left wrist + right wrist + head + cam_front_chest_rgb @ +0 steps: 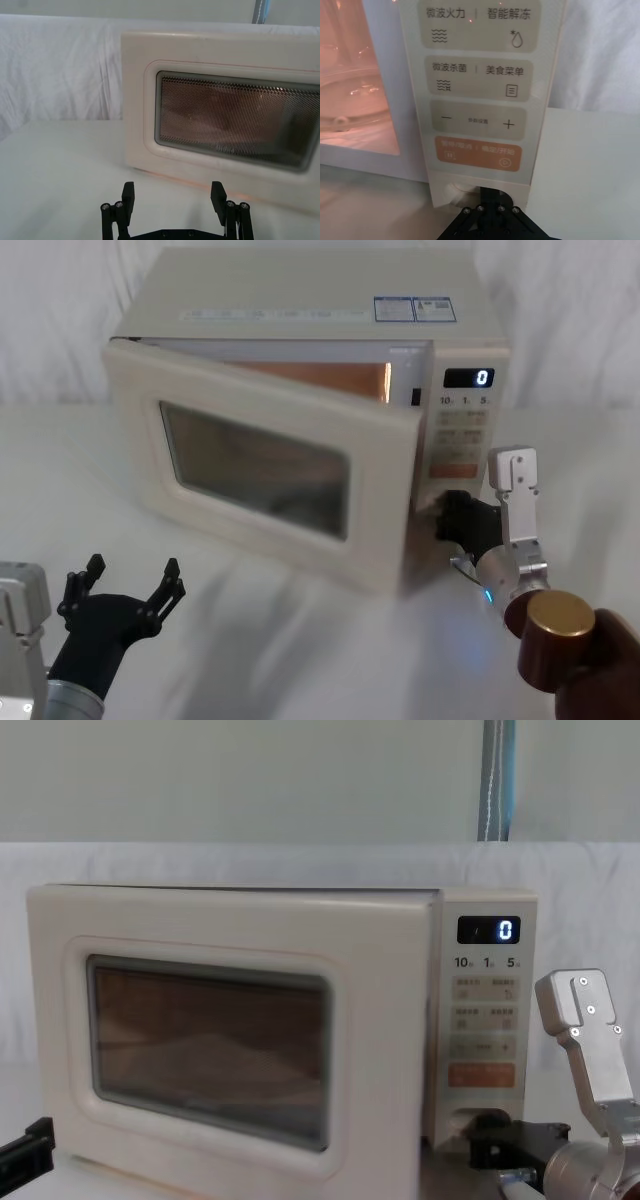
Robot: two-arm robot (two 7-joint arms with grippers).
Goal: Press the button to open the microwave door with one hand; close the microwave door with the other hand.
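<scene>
Pincer work starts at about seven o'clock on the white cloth-covered desk (90, 480): the black left pincer (128, 585) hovers low with its fingers (129, 196) spread wide and released, nothing between them, facing the broad cream microwave door (270, 475) with its dark glass window. That door stands swung partly out from the cream boxy microwave (320, 300), orange light glowing in the gap behind it. Toward three o'clock, the black display (468, 378) shows a 0 above the orange rectangular key (479, 154). At about five o'clock the black right pincer (455, 515) has its tip against the wide cream oval button (456, 191) at the panel's foot; I cannot tell whether it is clenched.
</scene>
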